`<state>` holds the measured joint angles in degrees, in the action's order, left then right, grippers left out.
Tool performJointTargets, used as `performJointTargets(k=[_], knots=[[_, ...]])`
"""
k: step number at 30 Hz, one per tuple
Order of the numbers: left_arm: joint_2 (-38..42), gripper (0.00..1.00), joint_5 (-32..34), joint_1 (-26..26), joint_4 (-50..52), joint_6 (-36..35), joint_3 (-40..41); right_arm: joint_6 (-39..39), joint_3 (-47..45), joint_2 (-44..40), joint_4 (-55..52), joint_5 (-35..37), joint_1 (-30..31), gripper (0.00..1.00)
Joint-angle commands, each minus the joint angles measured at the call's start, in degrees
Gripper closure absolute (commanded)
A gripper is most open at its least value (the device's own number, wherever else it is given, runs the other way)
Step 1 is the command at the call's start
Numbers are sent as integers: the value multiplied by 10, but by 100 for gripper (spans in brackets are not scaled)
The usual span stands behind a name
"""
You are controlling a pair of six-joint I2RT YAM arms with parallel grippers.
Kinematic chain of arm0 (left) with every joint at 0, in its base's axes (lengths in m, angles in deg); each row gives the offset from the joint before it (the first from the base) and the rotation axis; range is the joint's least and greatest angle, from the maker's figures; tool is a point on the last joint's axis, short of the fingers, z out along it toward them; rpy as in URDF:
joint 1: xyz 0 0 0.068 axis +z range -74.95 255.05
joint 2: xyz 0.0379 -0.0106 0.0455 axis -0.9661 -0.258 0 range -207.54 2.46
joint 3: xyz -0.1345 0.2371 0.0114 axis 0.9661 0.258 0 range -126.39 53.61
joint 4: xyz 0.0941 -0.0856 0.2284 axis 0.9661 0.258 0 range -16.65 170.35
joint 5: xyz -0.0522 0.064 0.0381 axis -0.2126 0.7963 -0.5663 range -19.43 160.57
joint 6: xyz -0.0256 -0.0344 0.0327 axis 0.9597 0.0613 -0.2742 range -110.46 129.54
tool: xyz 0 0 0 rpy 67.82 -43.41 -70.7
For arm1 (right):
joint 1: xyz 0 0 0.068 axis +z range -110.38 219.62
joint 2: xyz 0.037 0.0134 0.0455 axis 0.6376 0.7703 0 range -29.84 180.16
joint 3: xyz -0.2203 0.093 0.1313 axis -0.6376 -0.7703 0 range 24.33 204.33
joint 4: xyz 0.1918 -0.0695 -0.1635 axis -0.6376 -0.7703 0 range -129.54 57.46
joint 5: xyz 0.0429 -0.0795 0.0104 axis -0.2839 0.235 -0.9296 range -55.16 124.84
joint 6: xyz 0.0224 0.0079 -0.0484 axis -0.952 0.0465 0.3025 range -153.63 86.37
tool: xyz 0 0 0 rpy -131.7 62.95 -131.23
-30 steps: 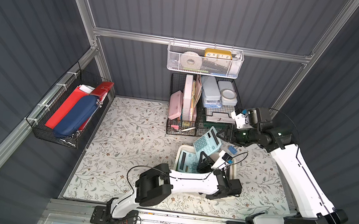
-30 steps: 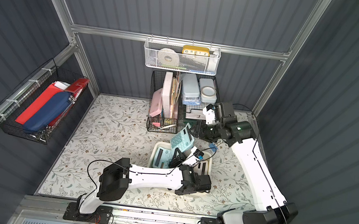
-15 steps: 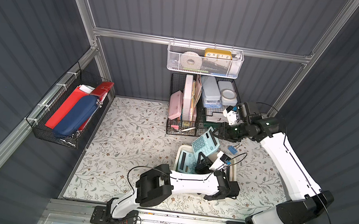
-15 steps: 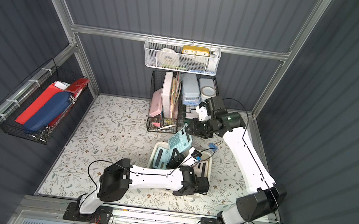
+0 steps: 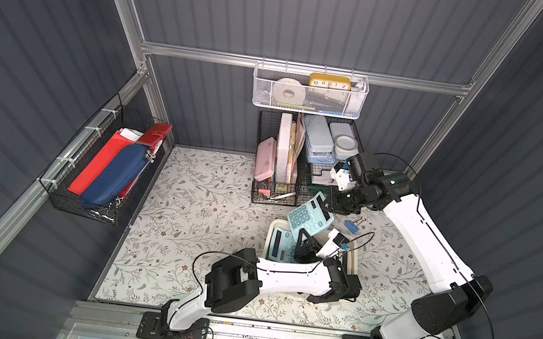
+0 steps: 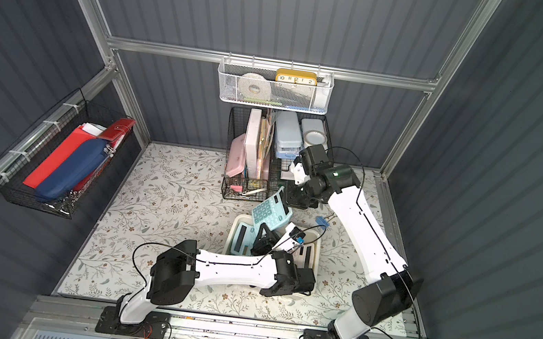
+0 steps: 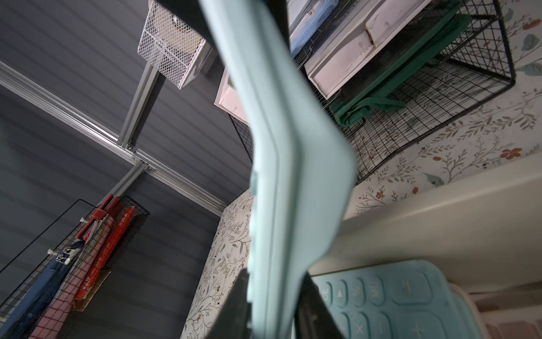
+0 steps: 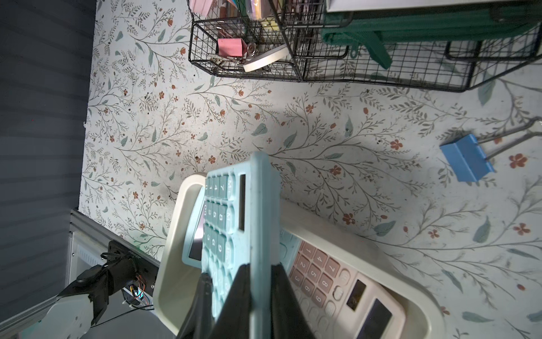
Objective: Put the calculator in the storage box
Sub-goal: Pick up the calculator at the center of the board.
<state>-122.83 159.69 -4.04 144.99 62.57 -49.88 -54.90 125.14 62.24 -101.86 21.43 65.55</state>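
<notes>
A teal calculator (image 5: 310, 215) (image 6: 271, 212) stands tilted over the far end of the cream storage box (image 5: 270, 235) (image 6: 235, 224). My right gripper (image 5: 328, 203) (image 8: 261, 265) is shut on its upper edge, keys facing left in the right wrist view. My left gripper (image 5: 305, 236) (image 7: 275, 273) reaches level over the box, its jaws close on either side of the calculator's (image 7: 281, 146) lower end; whether they press it is unclear. A second teal calculator (image 5: 277, 247) and a beige one (image 8: 337, 287) lie in the box (image 8: 173, 229).
A blue binder clip (image 5: 351, 226) (image 8: 466, 158) lies on the floral mat behind the box's far right corner. Black wire baskets (image 5: 276, 178) full of cases stand just behind. A white mesh basket (image 5: 309, 93) hangs on the back wall, and another wire basket (image 5: 100, 168) on the left wall.
My right gripper has moved down a little at the calculator's upper edge and shut on it. The calculator stays tilted over the box at the left gripper.
</notes>
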Motion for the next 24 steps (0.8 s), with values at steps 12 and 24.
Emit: performJointTargets(k=[12, 24], knots=[[80, 1, -31, -1, -7, 27, -24, -69, -40, -153, 84, 84, -83, 100], [163, 1, -79, 14, -16, 89, 6, -81, -140, -259, 99, 126, -124, 100]])
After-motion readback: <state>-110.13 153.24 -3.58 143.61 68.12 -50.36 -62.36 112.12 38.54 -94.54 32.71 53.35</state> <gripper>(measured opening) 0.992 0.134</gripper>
